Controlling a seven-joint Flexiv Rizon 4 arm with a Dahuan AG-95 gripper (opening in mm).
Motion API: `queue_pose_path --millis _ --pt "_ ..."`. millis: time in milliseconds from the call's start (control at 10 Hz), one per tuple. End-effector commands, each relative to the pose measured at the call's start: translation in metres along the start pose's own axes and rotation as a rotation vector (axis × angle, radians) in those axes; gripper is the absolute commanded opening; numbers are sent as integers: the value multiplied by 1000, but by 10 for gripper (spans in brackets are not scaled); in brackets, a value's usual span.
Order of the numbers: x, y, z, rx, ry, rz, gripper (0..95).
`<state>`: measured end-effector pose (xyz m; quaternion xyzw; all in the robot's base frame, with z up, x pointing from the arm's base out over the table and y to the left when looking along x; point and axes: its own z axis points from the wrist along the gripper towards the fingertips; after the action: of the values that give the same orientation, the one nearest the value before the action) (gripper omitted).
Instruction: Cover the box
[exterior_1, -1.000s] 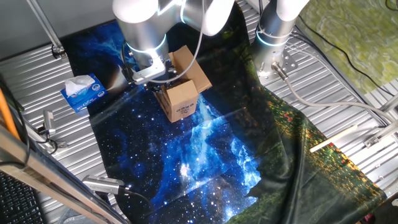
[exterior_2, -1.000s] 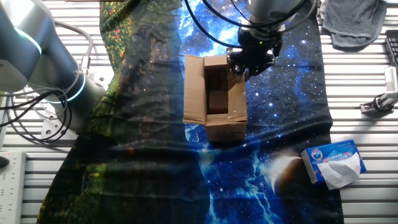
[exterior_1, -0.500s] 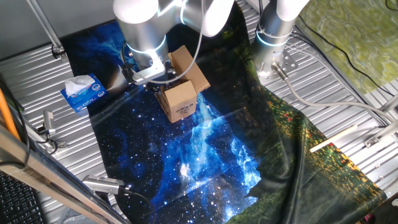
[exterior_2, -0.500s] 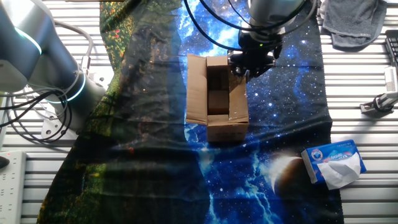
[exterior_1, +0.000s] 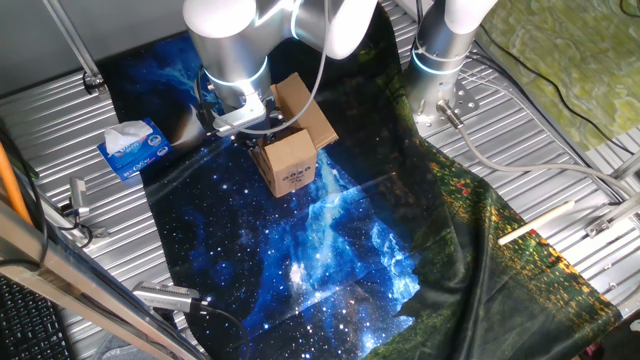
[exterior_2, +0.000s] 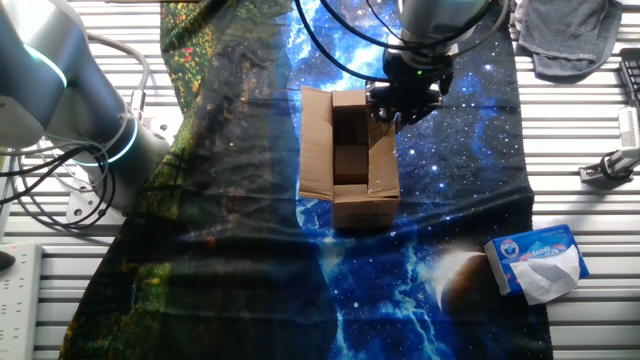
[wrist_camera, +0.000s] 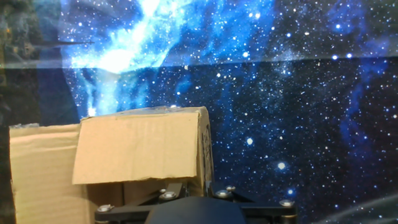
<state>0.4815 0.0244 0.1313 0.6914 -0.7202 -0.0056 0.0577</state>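
Ribbed metal worktop (exterior_1: 560, 130), mostly covered by a starry blue galaxy cloth (exterior_1: 310, 250) with a darker green-patterned edge toward the arm base (exterior_1: 440, 60). Grey cables trail off the base across the bare metal. A grey cloth (exterior_2: 570, 35) lies at the far corner in the other fixed view.

Blue and white tissue box (exterior_1: 132, 148) sits on the bare worktop just off the cloth's edge, well apart from the box; in the other fixed view it is on the cloth corner (exterior_2: 538, 262). A small black tool (exterior_2: 608, 168) lies on the metal near that side.

The box (exterior_1: 290, 150) stands upright near the middle of the cloth, brown corrugated, dark print on the side facing one fixed view. Top is open: one long flap (exterior_2: 317, 142) lies spread outward, the inside shows dark, and the opposite flap stands up under the hand (exterior_2: 402, 100).

The hand hovers at the box's rim, beside that raised flap. Fingers hidden by the wrist body; cannot tell whether it grips or is released. The hand view shows cardboard (wrist_camera: 137, 152) close below the hand.
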Motion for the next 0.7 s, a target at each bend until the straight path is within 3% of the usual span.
queue_pose_path --millis 100,200,700 --pt "0 0 1 -5 -20 32 0" --pt "0 0 1 -13 -36 46 0" --pt "0 0 1 -9 -42 94 0"
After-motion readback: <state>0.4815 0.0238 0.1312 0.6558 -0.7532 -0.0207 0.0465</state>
